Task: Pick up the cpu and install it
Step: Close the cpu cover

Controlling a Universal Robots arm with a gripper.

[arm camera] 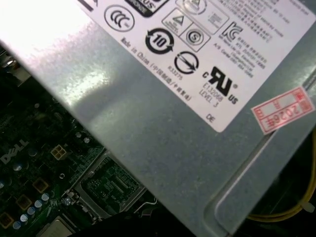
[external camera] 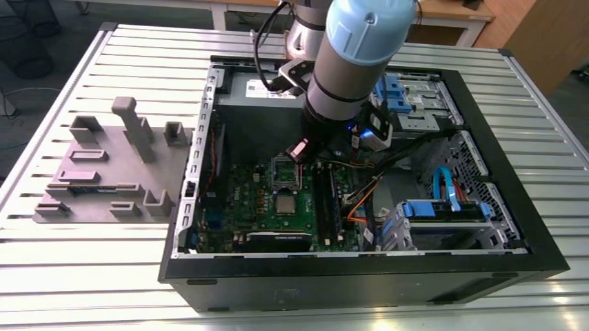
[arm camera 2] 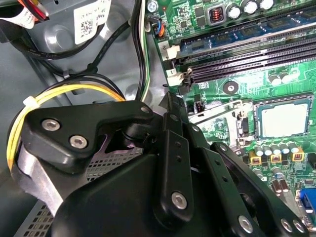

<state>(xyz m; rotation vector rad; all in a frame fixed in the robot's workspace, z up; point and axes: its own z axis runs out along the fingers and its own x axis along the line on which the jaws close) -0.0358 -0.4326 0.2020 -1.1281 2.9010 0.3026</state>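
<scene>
Inside the case [external camera: 368, 279], arm [external camera: 354, 62] partly hiding motherboard [external camera: 244, 207], cpu [external camera: 287, 205] seated flat

The exterior view looks down at a slant from high up and off my arm [external camera: 354, 62], and takes in the whole open computer case [external camera: 368, 283] on the slatted worktop [external camera: 92, 276]. The second wrist view peers past my tool [arm camera 2: 163, 182], close onto the green circuit board [arm camera 2: 276, 84]. The first wrist view sits very near the grey power supply [arm camera: 148, 123]. Both wrist views share that board [arm camera: 34, 163].
</scene>
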